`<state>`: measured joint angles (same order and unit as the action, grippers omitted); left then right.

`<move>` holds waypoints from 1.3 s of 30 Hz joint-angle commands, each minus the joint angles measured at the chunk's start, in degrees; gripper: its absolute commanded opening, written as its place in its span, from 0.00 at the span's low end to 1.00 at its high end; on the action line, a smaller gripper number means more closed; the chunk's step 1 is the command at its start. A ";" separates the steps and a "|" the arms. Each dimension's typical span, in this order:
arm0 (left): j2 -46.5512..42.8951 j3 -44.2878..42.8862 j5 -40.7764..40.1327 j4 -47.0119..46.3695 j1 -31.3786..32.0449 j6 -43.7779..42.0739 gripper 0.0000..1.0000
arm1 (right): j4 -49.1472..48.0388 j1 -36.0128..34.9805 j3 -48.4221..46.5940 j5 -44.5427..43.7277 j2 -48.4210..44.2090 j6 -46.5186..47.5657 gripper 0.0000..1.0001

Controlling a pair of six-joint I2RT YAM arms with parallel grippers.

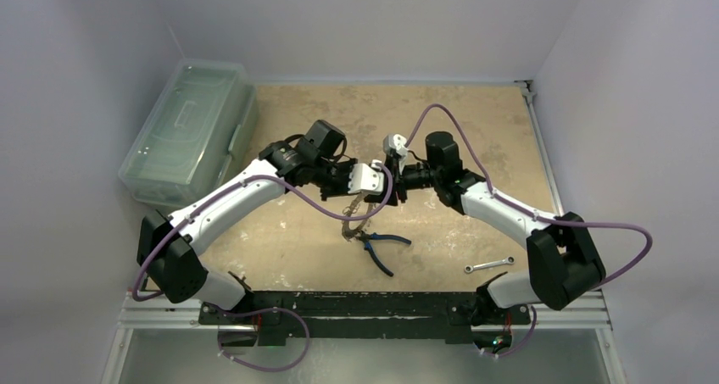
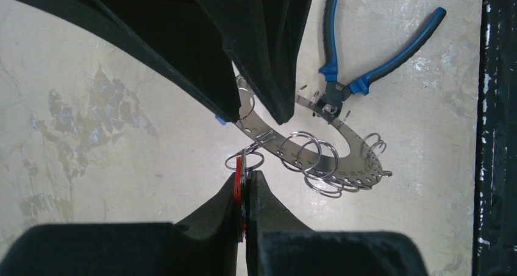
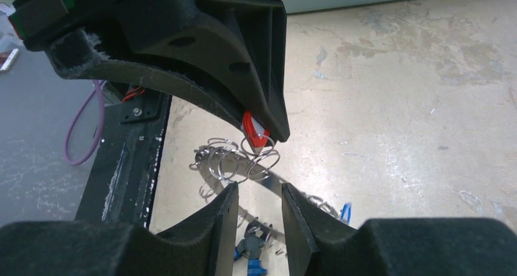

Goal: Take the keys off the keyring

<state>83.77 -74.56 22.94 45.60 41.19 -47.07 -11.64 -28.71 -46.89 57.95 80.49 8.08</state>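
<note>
The keyring (image 2: 341, 148) is a curved silver band strung with several small split rings and hangs between both grippers above the table (image 1: 305, 231). It also shows in the top view (image 1: 352, 219). My left gripper (image 2: 250, 173) is shut on a key with a red tag (image 2: 239, 191) that sits on one small ring. My right gripper (image 3: 259, 187) is open, with its jaws on either side of the band (image 3: 271, 181). Its fingers (image 2: 268, 75) come in from the top of the left wrist view. The red tag (image 3: 253, 125) shows in the left fingers in the right wrist view. A blue tag (image 3: 345, 212) hangs further along the band.
Blue-handled pliers (image 1: 381, 247) lie on the table right under the keyring, and also show in the left wrist view (image 2: 366, 75). A silver wrench (image 1: 489, 265) lies at the front right. A clear plastic box (image 1: 191, 130) stands at the left edge. The black base rail (image 1: 356, 303) runs along the front.
</note>
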 commanded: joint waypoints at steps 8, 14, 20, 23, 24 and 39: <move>0.25 -2.70 2.83 -1.27 1.55 1.15 0.00 | -5.50 -0.75 -1.13 -0.98 -0.96 -4.89 0.35; 0.53 -2.63 2.66 -1.94 1.91 1.71 0.00 | -5.69 -1.33 -1.32 -1.12 0.00 -5.44 0.34; 0.28 -2.19 0.85 -2.84 1.94 2.50 0.00 | -4.90 -1.42 -1.06 -0.57 0.02 -4.68 0.37; 0.09 -1.95 0.66 -3.12 1.91 3.00 0.00 | -5.50 -1.47 -1.44 -0.37 0.59 -5.97 0.37; 0.08 -1.86 0.65 -3.31 1.94 3.10 0.00 | -5.70 -1.54 -1.52 -0.50 0.82 -6.20 0.36; -1.41 -1.22 -2.59 -3.77 0.47 3.36 0.00 | -2.01 -1.75 -1.77 -2.54 0.95 -2.30 0.00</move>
<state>84.53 -74.81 21.08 44.27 42.65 -44.53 -14.57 -30.17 -46.92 56.42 81.62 3.70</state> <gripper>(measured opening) 0.028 0.018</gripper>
